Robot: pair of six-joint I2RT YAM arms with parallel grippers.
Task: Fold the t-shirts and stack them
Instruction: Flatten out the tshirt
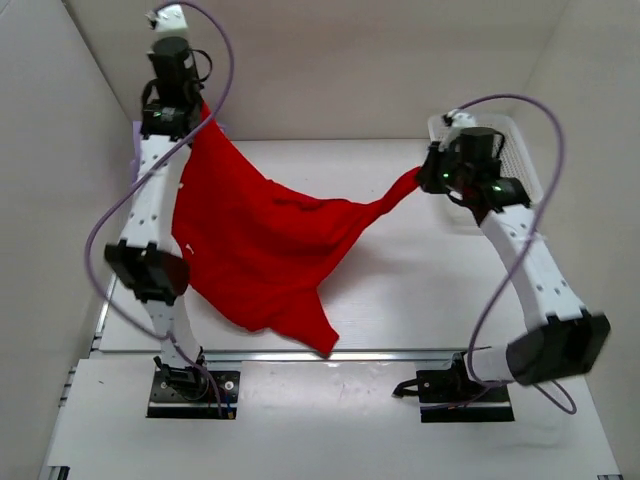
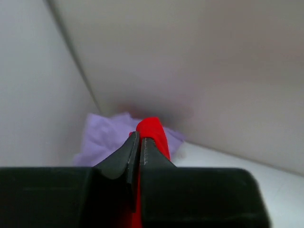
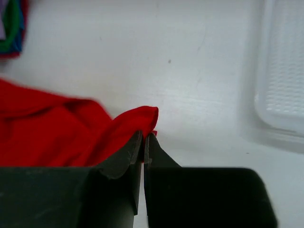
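A plain bright red t-shirt hangs stretched in the air between both arms, its lower part drooping to the table's near edge. My left gripper is raised at the far left and shut on one corner of the red cloth. At the right my right gripper is shut on the other corner. A folded pale lavender t-shirt lies below the left gripper by the wall. Folded green and red t-shirts show at the top left corner of the right wrist view.
A white plastic mesh basket stands at the back right, partly behind the right arm, and its rim shows in the right wrist view. White walls close in the table on the left, back and right.
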